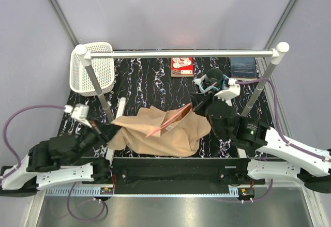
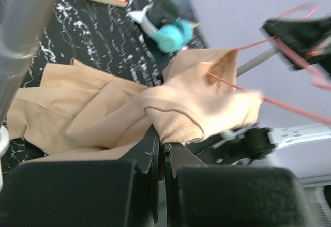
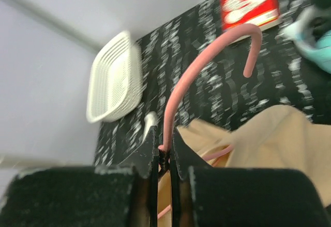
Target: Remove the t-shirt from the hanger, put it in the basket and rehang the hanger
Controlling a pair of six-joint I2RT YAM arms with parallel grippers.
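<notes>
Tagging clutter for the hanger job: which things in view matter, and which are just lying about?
Job:
t-shirt, pinched by left end effector
hanger, clamped in right end effector

Lying about:
white basket
red packet
dark blue box
teal-and-white item
white rail

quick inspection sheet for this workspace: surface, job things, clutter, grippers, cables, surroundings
surface: black marbled table
job's things: t-shirt held up above the table; hanger partly inside it, hook out
clutter: white basket, red box, dark box along the far edge
grippers: left gripper shut on the t-shirt; right gripper shut on the hanger below its hook
cables: purple cables looping by both arms
surroundings: white rail on posts, grey walls
</notes>
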